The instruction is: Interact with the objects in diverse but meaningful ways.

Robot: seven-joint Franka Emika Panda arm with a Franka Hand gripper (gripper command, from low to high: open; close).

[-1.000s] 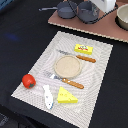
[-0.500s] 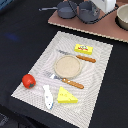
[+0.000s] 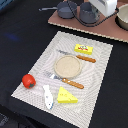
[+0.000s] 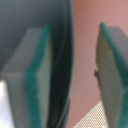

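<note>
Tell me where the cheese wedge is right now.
In the exterior view, the yellow cheese wedge lies at the near edge of the striped placemat, just to the exterior view's right of the white fish.

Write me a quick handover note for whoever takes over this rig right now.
Tool: open, holding nothing. It sits at the grey pot at the far edge, with the pot's rim between the pads.
On the striped mat: yellow block with red label, round tan plate with a wooden-handled utensil on either side, red tomato, white fish, cheese wedge.
Done: nothing on the mat looks disturbed.
Left: draw the opening gripper away from the pot rim, then handle the mat items.
</note>
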